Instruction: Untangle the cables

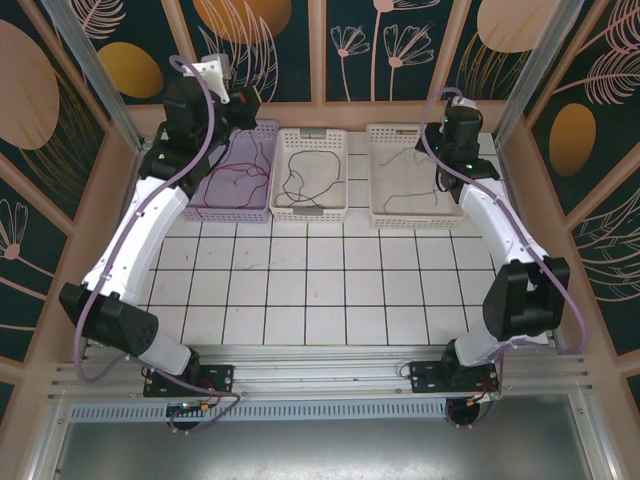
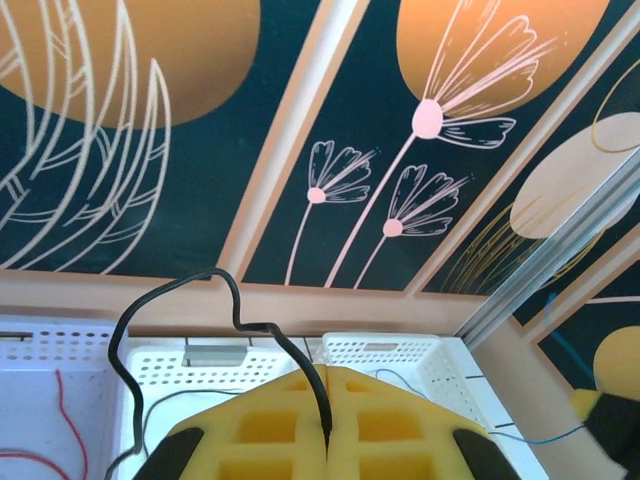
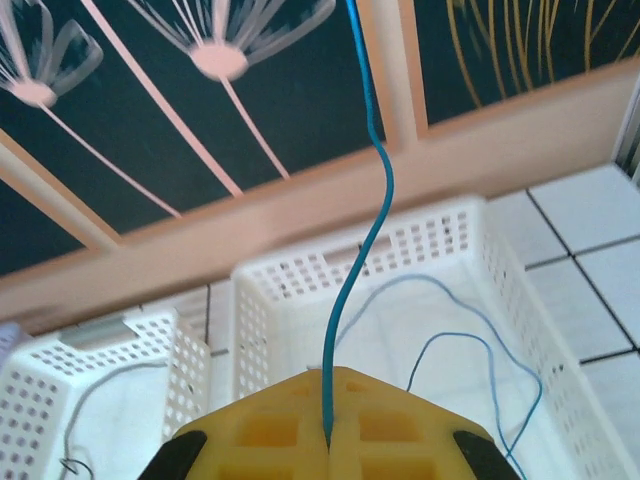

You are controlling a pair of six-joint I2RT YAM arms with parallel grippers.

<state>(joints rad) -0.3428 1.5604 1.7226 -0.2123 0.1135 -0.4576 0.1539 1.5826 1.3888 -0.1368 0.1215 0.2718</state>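
Observation:
My left gripper (image 2: 328,370) is shut on a black cable (image 2: 240,320), which rises from between the yellow fingers, kinks and loops left, then drops toward the lilac basket. My right gripper (image 3: 328,372) is shut on a blue cable (image 3: 375,200) that runs straight up out of the frame. More loops of blue cable (image 3: 470,340) lie in the cream basket (image 3: 300,270) below it. A red cable (image 1: 235,180) lies in the lilac basket (image 1: 205,212). In the top view a black cable (image 1: 300,180) coils in the white basket (image 1: 282,170).
The three baskets stand side by side along the back wall, with both arms reaching over them, the left arm (image 1: 185,110) above the lilac one and the right arm (image 1: 460,130) above the cream basket (image 1: 378,175). White floor tiles (image 1: 320,290) stretch in front. Wooden walls close both sides.

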